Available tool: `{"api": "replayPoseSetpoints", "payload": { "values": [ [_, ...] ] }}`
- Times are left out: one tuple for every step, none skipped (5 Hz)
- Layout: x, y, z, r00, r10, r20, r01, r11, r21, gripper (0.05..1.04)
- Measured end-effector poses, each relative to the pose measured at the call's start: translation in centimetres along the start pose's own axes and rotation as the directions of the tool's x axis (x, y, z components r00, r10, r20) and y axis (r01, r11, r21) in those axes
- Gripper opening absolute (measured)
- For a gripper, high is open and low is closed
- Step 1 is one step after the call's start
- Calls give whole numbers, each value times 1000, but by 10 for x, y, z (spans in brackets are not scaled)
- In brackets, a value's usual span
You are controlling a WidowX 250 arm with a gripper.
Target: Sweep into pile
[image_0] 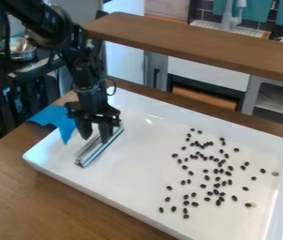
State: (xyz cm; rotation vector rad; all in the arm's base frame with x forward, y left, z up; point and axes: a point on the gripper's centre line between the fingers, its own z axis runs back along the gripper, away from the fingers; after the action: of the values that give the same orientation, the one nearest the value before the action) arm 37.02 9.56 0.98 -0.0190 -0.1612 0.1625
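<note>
The black gripper (pixel 96 135) hangs down over the left part of the white tray (pixel 144 164), right at a silvery metal bar (pixel 93 153). The bar lies slantwise, its near end toward the tray's front left edge, and the gripper covers part of its far half. Whether the bar is held cannot be told. Many small dark beans (pixel 216 185) are scattered loosely over the right half of the tray, well apart from the bar.
A blue cloth (pixel 55 118) lies over the middle of the tray's left edge, beside the gripper. Low walls rim the tray, which stands on a wooden table (pixel 18 187). Behind it runs a raised wooden shelf (pixel 188 42); a metal bowl (pixel 20 48) stands at the upper left.
</note>
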Motion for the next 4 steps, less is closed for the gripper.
{"api": "replayPoseSetpoints", "payload": {
  "values": [
    [0,-3,-2,1000,-13,-4,13,1000,23,334],
    [-3,-7,-4,1000,-27,-15,27,999,41,328],
    [-9,-19,-4,999,-45,-23,45,998,39,328],
    [-16,-31,-4,997,-52,-52,52,999,13,328]
  ]
}}
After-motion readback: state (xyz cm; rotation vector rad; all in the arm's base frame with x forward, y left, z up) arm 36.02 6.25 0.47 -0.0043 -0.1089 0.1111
